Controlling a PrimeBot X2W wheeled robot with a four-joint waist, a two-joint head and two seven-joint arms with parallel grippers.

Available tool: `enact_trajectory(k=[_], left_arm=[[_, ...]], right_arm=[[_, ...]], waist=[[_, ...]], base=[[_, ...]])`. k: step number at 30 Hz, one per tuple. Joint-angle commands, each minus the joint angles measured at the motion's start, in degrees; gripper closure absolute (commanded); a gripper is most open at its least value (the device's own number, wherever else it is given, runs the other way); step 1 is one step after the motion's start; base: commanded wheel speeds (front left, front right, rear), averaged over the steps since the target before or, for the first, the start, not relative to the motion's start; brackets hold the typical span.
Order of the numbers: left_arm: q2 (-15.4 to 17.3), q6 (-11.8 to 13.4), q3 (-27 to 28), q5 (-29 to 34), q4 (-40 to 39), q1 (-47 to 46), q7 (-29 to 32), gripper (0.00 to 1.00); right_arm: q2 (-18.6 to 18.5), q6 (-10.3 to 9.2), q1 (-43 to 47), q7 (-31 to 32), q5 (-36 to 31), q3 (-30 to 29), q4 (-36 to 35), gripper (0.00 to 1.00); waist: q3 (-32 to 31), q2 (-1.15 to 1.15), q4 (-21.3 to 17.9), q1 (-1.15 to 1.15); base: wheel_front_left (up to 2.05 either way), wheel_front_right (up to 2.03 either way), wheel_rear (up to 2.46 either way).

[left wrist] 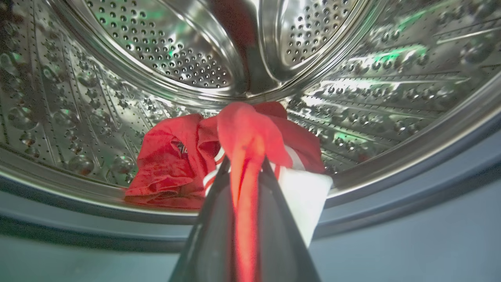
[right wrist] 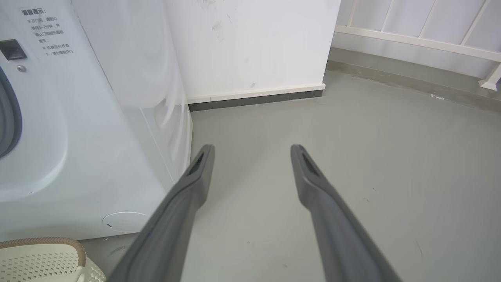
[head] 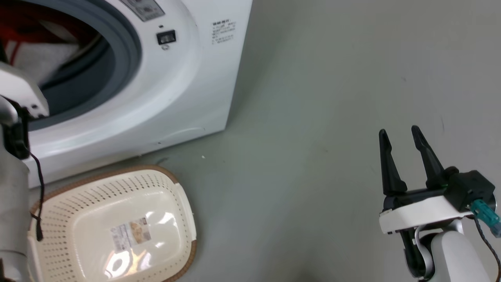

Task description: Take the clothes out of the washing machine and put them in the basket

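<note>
The white washing machine (head: 184, 86) stands at the upper left with its grey-rimmed porthole open. Red and white clothes (head: 23, 47) show inside it. In the left wrist view my left gripper (left wrist: 244, 164) is at the drum's mouth, shut on a fold of the red clothes (left wrist: 250, 133), which stretches up from a crumpled red heap (left wrist: 168, 164) with a white part (left wrist: 305, 196). The cream basket (head: 172, 203) with a brown rim lies on the floor before the machine, with only a paper label inside. My right gripper (head: 403, 135) hovers open over bare floor at the lower right.
Grey floor (head: 332, 98) spreads to the right of the machine. In the right wrist view a white wall (right wrist: 254, 47) with a dark skirting stands behind the machine, and a white railing (right wrist: 422, 35) runs at the far right. My pale left forearm (head: 13, 196) rises along the left edge.
</note>
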Motion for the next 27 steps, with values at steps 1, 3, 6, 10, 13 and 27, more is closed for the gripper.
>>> enact_trajectory(k=[1, 3, 6, 10, 13, 27], left_arm=[[-0.5, 0.0, 0.2, -0.3, 0.1, 1.3, -1.6, 1.00], [-1.7, 0.0, 0.5, -1.1, 0.3, 3.5, -4.2, 1.00], [-2.8, -0.4, 0.6, -1.8, 0.3, 5.9, -7.4, 1.00], [-4.0, -0.9, 0.2, -2.2, -0.6, 8.5, -10.0, 1.00], [-5.0, -1.1, -0.5, -1.9, -2.2, 10.0, -11.2, 1.00], [-8.8, -1.3, -1.8, -3.1, -17.5, 19.1, -12.1, 1.00]], right_arm=[[0.0, -0.04, 0.9, -0.1, -0.5, -0.3, 0.1, 0.00], [0.0, -0.04, 1.8, -0.1, -1.2, -0.7, 0.2, 0.00], [0.0, -0.04, 3.0, -0.1, -2.1, -1.3, 0.3, 0.00], [0.0, -0.04, 4.3, -0.1, -2.8, -1.6, 0.0, 0.00], [0.0, -0.04, 4.8, -0.1, -3.2, -2.1, -0.2, 0.00], [0.0, -0.04, 7.5, 1.7, -3.5, -2.6, -2.2, 0.00]], waist=[[-3.5, 0.00, 2.0, 0.00], [-5.6, 0.00, 2.9, 0.00], [-8.3, 0.00, 4.3, 0.00], [-11.2, 0.00, 6.0, 0.00], [-12.7, 0.00, 7.2, 0.00], [-16.1, 0.00, 11.6, 0.00]], base=[[0.00, 0.00, 0.00], [0.00, 0.00, 0.00], [0.00, 0.00, 0.00], [0.00, 0.00, 0.00], [0.00, 0.00, 0.00], [0.00, 0.00, 0.00]])
